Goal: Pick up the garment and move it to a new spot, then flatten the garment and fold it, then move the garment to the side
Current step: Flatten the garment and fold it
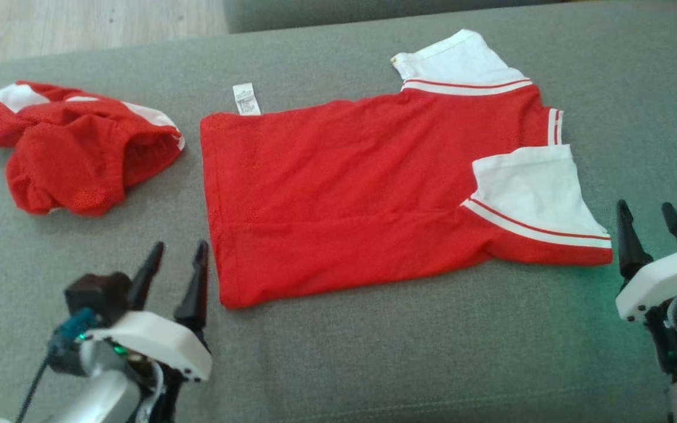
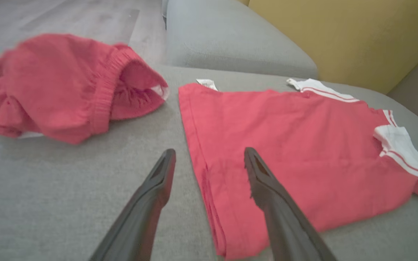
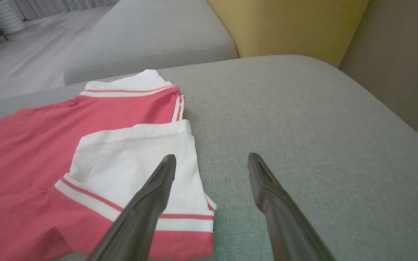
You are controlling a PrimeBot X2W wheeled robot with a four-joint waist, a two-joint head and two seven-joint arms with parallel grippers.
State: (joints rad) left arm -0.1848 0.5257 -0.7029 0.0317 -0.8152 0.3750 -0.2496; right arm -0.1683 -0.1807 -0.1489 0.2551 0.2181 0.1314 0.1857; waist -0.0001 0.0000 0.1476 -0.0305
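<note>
A red garment with white sleeves lies flat on the grey cushion, its hem toward the left and its sleeves at the right. In the left wrist view the garment spreads out from its hem edge. My left gripper hovers open just left of the hem's near corner, holding nothing; its fingers straddle that edge. My right gripper stands open just right of the near white sleeve, also with nothing in it.
A second red and white garment lies crumpled at the cushion's far left, seen bunched in the left wrist view too. A wooden floor lies beyond. A yellow cushion stands behind the seat.
</note>
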